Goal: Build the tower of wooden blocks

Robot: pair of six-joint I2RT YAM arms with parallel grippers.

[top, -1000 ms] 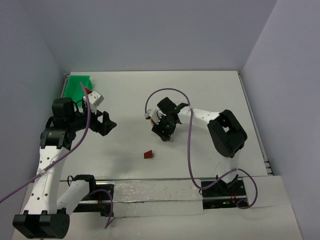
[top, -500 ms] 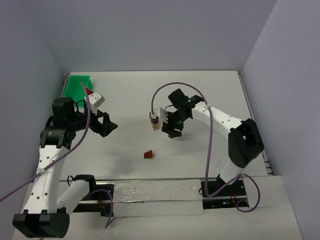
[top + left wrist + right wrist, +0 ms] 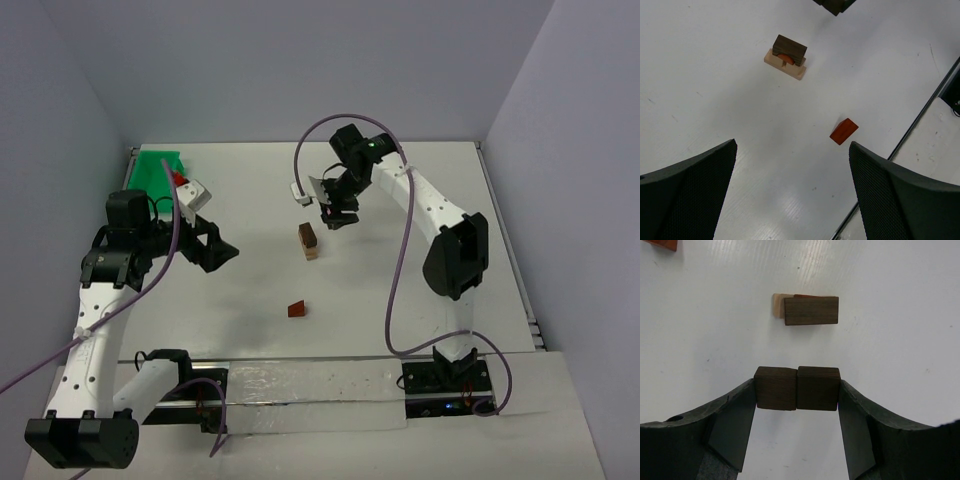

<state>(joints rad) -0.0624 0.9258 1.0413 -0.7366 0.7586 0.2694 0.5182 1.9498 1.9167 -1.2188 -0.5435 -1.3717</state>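
Note:
The wood block tower (image 3: 309, 241) stands mid-table: a light tan base, a reddish piece on it and a dark brown block (image 3: 811, 310) on top; it also shows in the left wrist view as the tower (image 3: 786, 56). My right gripper (image 3: 336, 208) hovers behind the tower, apart from it. That right gripper (image 3: 797, 388) is shut on two dark brown blocks (image 3: 775, 388), held side by side. A reddish-brown wedge (image 3: 297, 309) lies alone in front; the wedge (image 3: 843, 131) lies nearer the front rail than the tower. My left gripper (image 3: 215, 248) is open with nothing in it.
A bright green tray (image 3: 155, 168) sits at the far left corner with a small red piece (image 3: 178, 180) at its edge. The table's front rail (image 3: 940, 90) runs close in front of the wedge. The wedge's corner (image 3: 662, 244) shows at the top left of the right wrist view.
My right gripper has drawn back from the tower toward the far side of the table, carrying the two dark blocks. The tower stands uncovered. The left arm has barely moved.

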